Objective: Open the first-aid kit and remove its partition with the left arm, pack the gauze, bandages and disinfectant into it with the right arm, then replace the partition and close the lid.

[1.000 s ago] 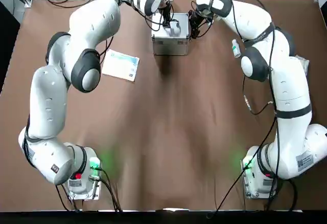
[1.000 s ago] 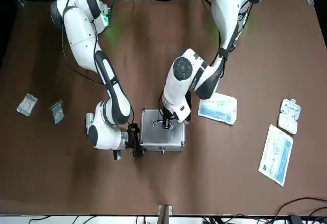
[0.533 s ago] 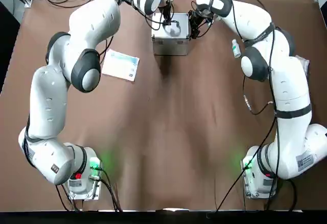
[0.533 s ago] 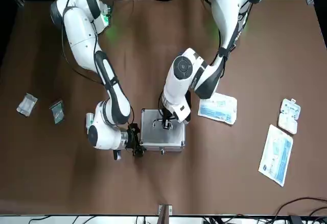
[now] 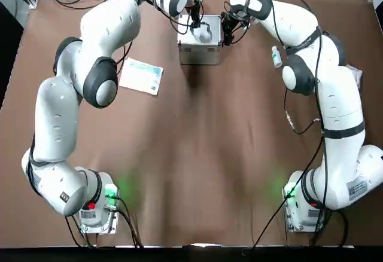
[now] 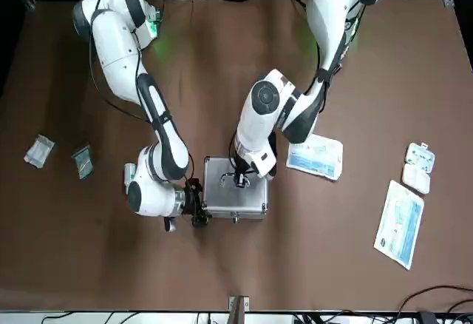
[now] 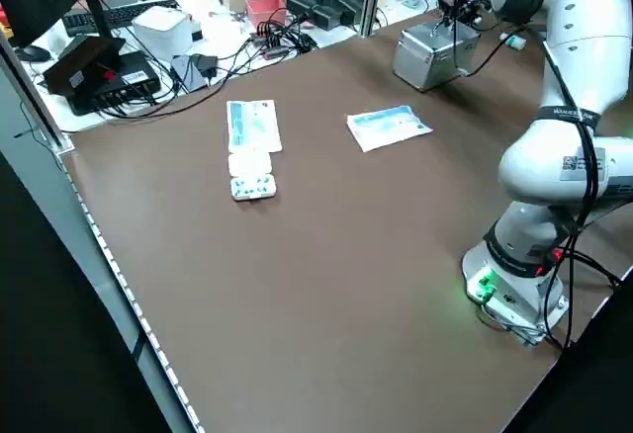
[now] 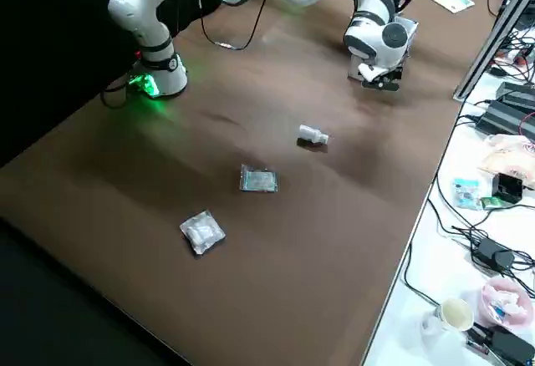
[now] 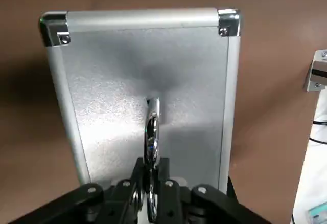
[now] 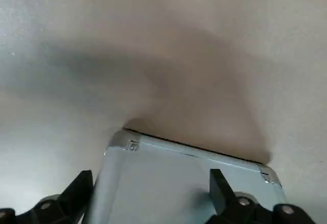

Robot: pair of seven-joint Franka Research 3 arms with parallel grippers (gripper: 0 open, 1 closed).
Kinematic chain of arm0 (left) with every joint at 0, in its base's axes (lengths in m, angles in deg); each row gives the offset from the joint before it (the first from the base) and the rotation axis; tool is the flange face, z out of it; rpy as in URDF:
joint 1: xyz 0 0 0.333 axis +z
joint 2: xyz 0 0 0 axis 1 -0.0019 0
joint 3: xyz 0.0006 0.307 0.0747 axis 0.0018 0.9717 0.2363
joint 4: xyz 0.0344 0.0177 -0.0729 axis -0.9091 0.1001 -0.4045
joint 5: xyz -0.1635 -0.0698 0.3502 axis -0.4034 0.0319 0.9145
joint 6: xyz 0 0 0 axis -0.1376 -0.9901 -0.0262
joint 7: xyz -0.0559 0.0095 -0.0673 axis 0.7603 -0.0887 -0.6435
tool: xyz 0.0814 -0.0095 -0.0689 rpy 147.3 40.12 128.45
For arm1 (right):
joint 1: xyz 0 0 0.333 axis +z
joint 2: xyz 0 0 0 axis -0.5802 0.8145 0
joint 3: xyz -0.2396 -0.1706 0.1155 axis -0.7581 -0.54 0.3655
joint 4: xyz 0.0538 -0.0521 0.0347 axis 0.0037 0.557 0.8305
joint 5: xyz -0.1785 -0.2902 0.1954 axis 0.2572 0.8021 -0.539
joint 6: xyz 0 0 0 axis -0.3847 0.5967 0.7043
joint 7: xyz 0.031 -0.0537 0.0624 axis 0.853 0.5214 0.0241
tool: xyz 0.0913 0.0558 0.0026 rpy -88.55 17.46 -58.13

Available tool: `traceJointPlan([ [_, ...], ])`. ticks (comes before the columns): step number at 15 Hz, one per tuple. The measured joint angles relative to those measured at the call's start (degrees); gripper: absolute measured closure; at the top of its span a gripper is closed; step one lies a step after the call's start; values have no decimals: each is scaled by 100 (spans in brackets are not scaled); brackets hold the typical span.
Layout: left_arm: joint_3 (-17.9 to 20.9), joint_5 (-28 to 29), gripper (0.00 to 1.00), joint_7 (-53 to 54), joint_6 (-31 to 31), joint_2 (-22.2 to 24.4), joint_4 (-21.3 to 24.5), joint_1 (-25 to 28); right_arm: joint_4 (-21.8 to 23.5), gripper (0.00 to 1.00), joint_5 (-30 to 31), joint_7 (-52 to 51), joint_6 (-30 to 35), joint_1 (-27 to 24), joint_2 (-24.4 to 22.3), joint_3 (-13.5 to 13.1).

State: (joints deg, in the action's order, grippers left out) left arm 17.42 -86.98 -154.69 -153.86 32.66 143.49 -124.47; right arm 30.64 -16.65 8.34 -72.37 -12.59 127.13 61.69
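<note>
Silver case: the first-aid kit point(image 5: 200, 39) stands shut on the brown desk point(image 5: 197, 154), directly under the left end effector and just beside the right one.
Lid: flat top panel point(image 9: 148, 81) level, not yet raised; its long axis runs straight away from the left end effector's wrist.
Handle: curved metal handle point(image 9: 152, 132) lies along that same axis, standing on edge between the fingers.
Left end effector: point(image 9: 151, 180) nearly closed, pinching the handle from above.
Right end effector: point(image 10: 153, 196) spread wide, its fingers either side of the case's side wall; whether they touch is unclear.
Risk, slip: the thin, smooth handle may slide out of the pinch if the pull goes off the hinge arc.
Risk, drag: if the latches hold, lifting would probably carry or tip the whole case unless the right end effector braces it.
Disinfectant: small bottle point(image 5: 276, 56) lies on the desk behind the right end effector, beside that arm.
Partition: not visible, presumably inside the case.
</note>
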Motion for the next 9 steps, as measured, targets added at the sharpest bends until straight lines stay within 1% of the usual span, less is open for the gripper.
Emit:
traceJointPlan([
  [2,-8,-2,87,2,114,77,-7,-1,-9,1,-20,0,21,-1,3,-6],
  [6,-73,-14,87,20,607,319,-8,-19,-43,1,-49,0,57,-1,21,-17],
  [9,-106,-21,87,20,822,400,-8,-28,-56,1,-50,0,72,-1,25,-18],
])
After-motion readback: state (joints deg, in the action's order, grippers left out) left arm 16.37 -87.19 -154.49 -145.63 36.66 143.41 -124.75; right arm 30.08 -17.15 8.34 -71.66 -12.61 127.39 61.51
